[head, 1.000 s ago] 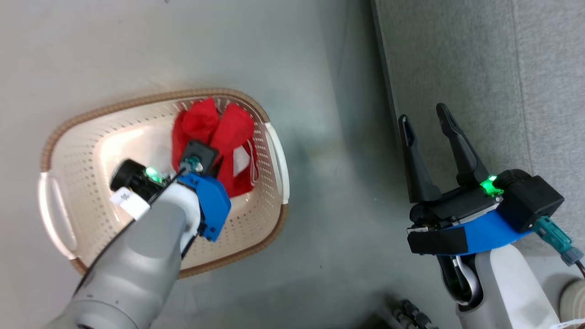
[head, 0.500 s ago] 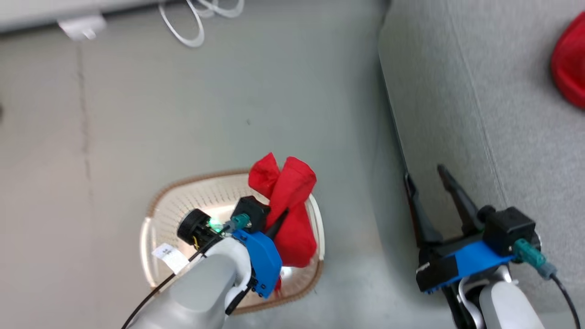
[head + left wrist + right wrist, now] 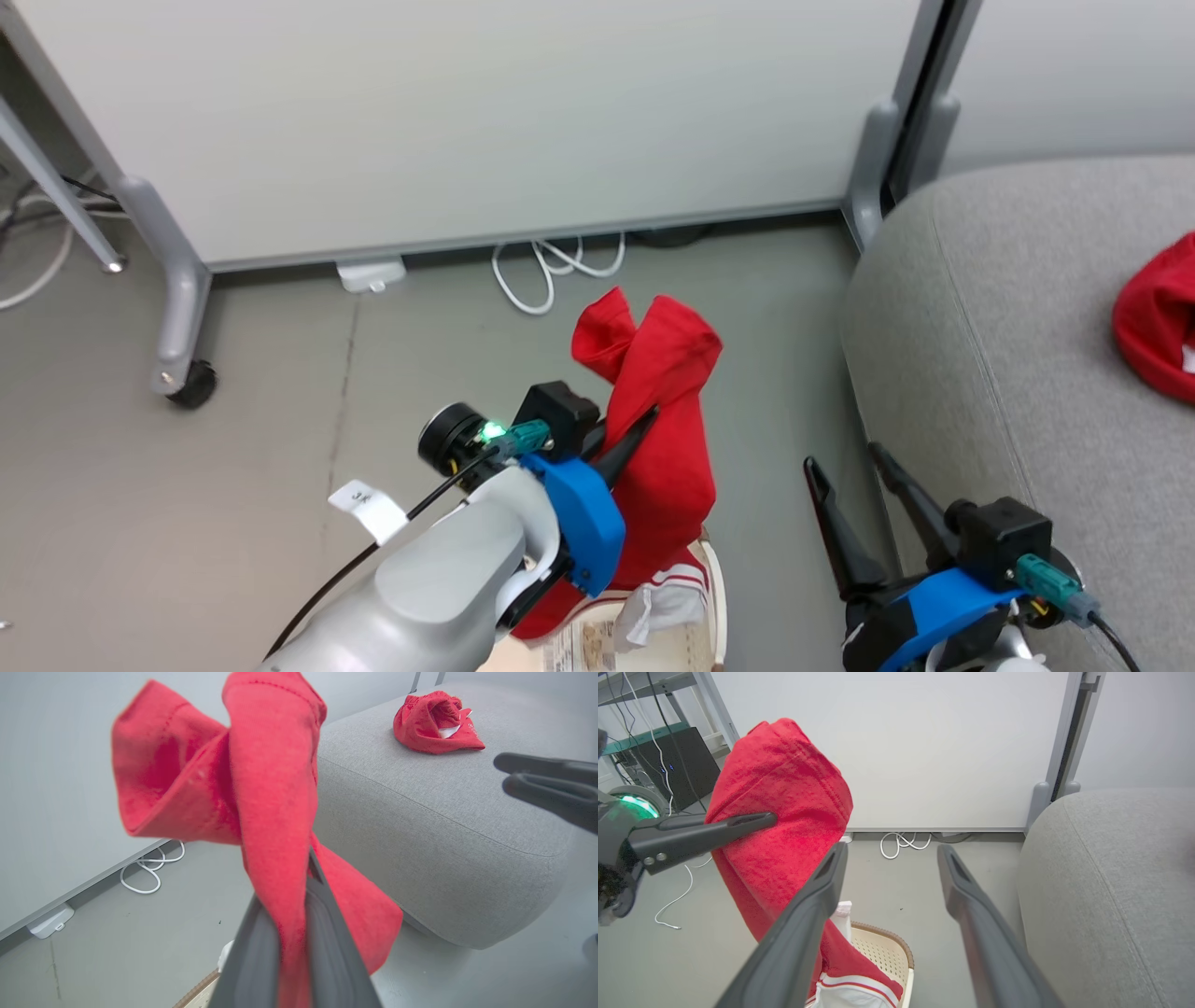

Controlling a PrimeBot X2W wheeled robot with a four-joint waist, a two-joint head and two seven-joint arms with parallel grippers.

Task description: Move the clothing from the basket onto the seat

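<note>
Left end effector (image 3: 644,420) pinches red garment (image 3: 667,457) above basket (image 3: 887,947); right end effector (image 3: 842,457) spread empty beside sofa (image 3: 1008,373).

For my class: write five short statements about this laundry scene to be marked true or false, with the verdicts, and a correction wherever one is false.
1. The left gripper has its fingers shut on a red garment. True.
2. The right gripper grips clothing too. False: its fingers stand apart with nothing between them.
3. A second red garment lies on the grey sofa. True.
4. The basket sits on the sofa. False: it stands on the floor beside the sofa.
5. A white cable lies on the floor by the wall panel. True.
</note>
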